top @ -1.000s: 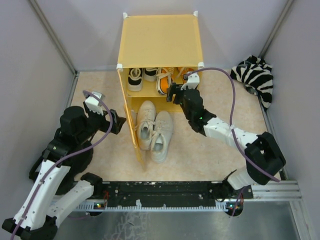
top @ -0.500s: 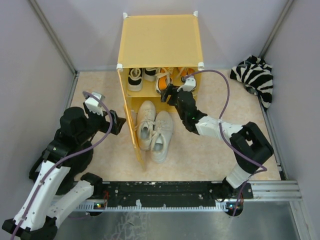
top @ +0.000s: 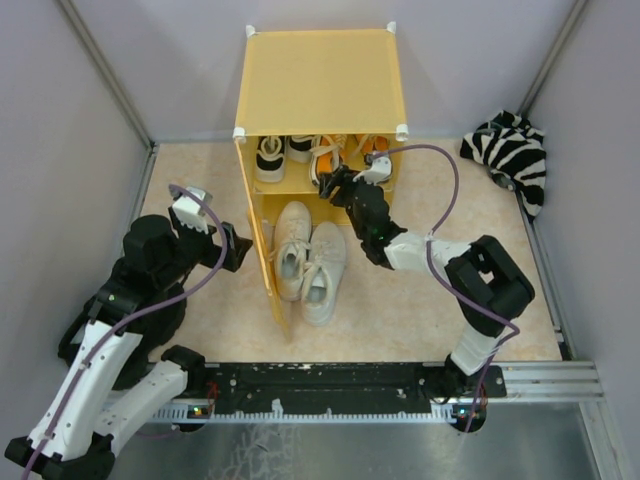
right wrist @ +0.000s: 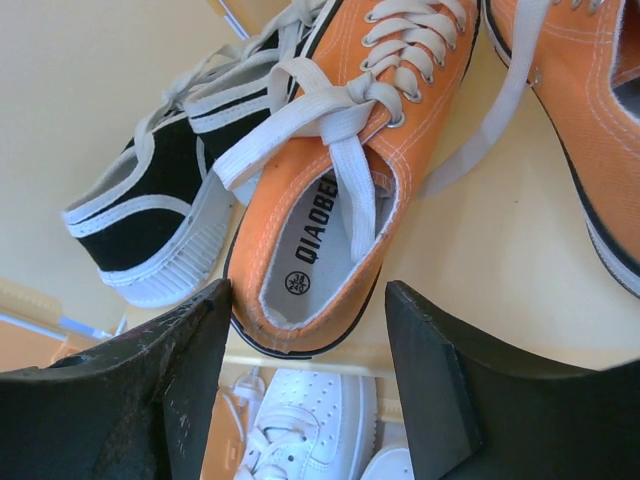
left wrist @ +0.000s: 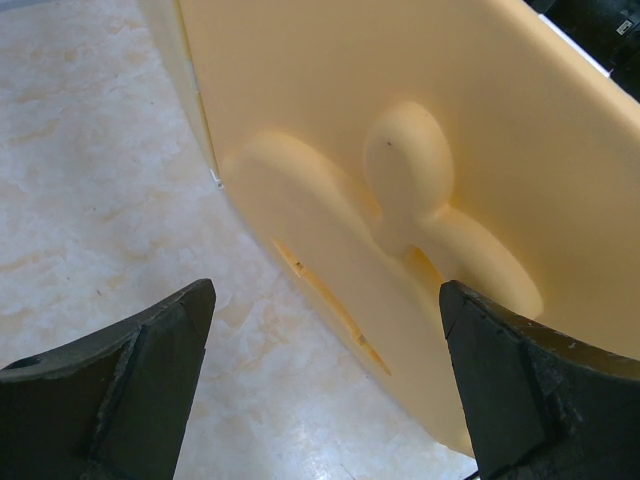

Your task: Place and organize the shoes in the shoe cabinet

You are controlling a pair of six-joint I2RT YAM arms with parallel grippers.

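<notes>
Honestly, in the top view the right gripper (top: 332, 182) is at the shoe cabinet (top: 320, 80)'s upper shelf, right at the orange pair. The off-white pair (top: 308, 258) pokes out below, so it'd block the door (top: 265, 250).

Left wrist: left gripper (left wrist: 320, 390) is spread and empty, with the door near. A nudge could swing it.

Right wrist: jaws are spread astride the orange shoe (right wrist: 320, 230)'s heel. That loose lace (right wrist: 480, 130) could snag, and the shelf lip's close.
</notes>
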